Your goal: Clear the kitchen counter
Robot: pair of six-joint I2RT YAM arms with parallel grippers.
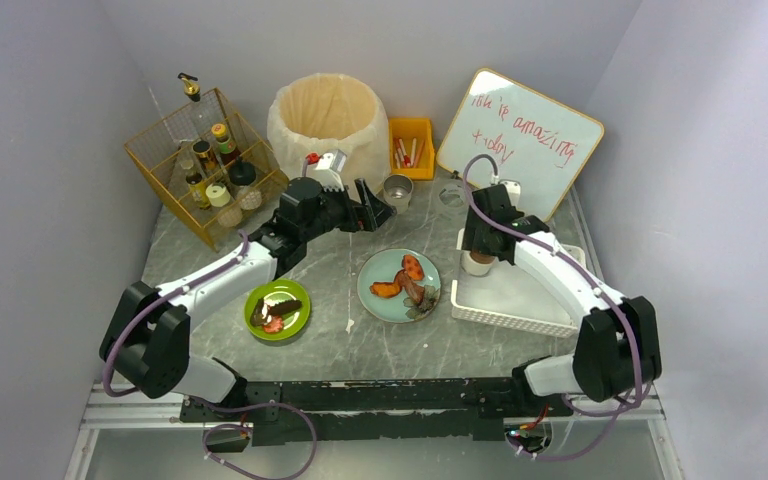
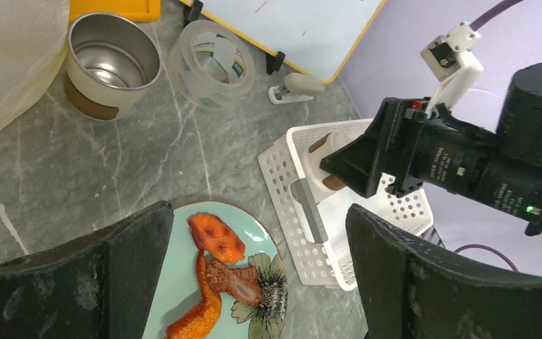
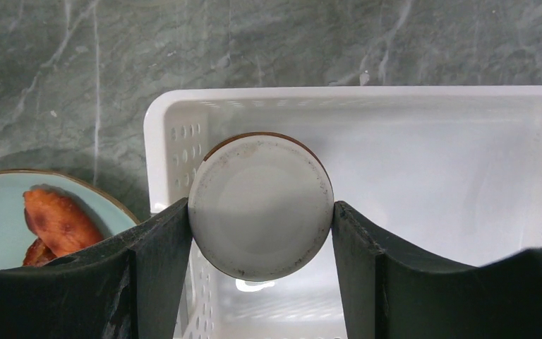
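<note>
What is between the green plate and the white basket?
A blue plate with orange food sits between them, seen in the top view.

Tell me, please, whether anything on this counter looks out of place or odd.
A clear tape roll and a stapler lie on the kitchen counter beside the whiteboard: office items among dishes. A small white scrap also lies loose between the green plate and the blue plate. Nothing looks spilled or broken.
</note>
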